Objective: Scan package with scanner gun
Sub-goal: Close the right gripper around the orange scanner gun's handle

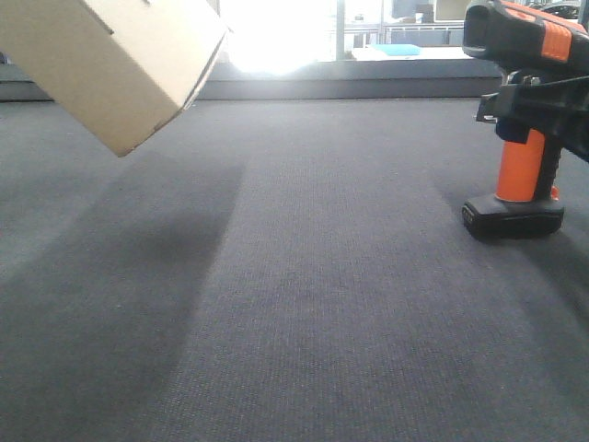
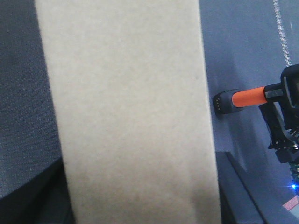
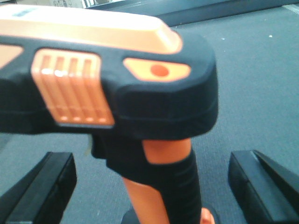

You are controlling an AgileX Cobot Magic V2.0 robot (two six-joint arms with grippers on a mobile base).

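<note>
Left claw (image 2: 140, 203) clamps the plain tan cardboard package (image 1: 120, 64), held aloft and tilted at left, likely for scanning. Right claw (image 3: 152, 163) is wide, straddling the handle of the black-and-orange pistol-shaped scanner gun (image 1: 522, 166), which stands at right on the grey table (image 1: 294, 304), ungripped.

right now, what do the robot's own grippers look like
The right gripper is matte black with blocky wedge-shaped fingers; from the left wrist camera its body is a black angular frame, a small blue light glowing below. Of the left gripper only dark flat-sided fingers show. No markings readable.
</note>
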